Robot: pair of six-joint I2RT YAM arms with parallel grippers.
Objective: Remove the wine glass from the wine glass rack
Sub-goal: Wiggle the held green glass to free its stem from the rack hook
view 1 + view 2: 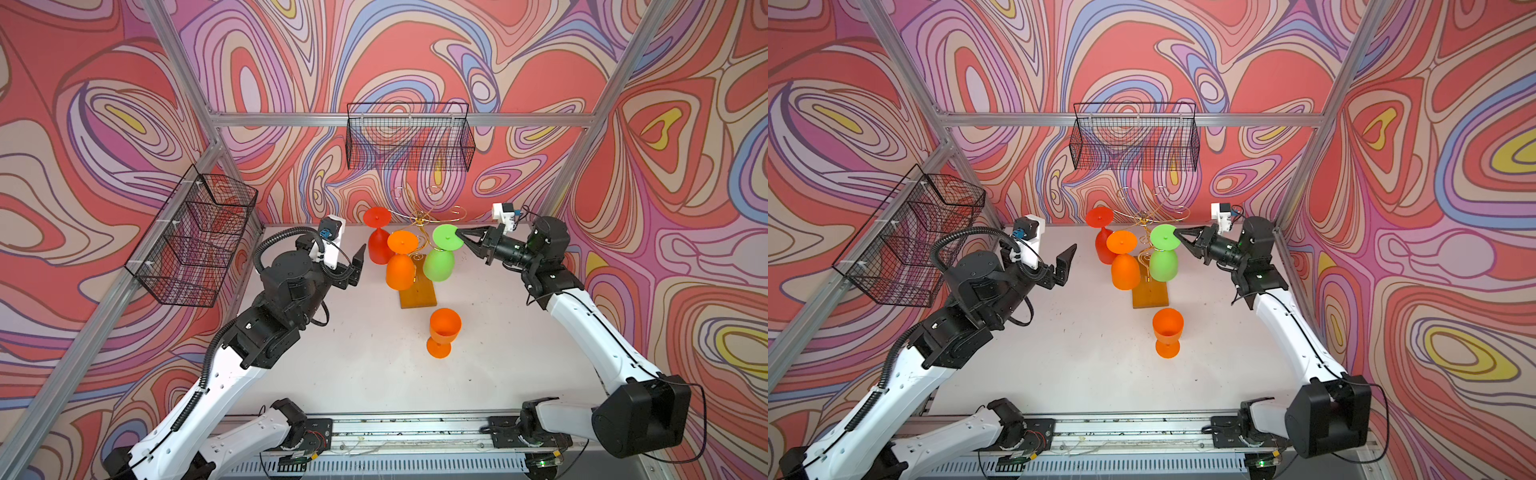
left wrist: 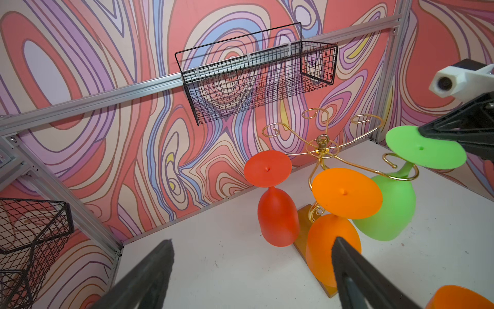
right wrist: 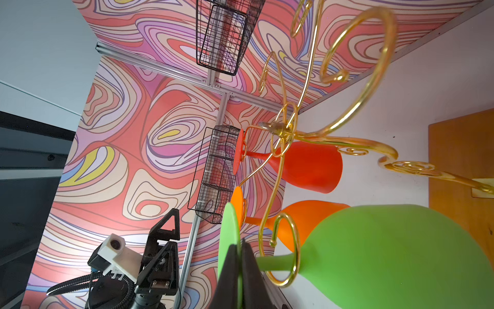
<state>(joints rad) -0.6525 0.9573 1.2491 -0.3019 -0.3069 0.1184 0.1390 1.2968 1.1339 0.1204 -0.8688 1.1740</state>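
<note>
Right gripper (image 1: pixel 458 235) pinches the foot rim of the green glass (image 1: pixel 439 264) hanging on the rack (image 1: pixel 417 297); left gripper (image 1: pixel 357 266) gapes wide, empty, hung orange glass (image 1: pixel 400 270) just ahead.

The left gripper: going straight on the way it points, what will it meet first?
Probably the bowl of the red wine glass hanging on the rack; the left wrist view shows it ahead between the open jaws of the left gripper. The hanging orange wine glass is near that line too.
</note>
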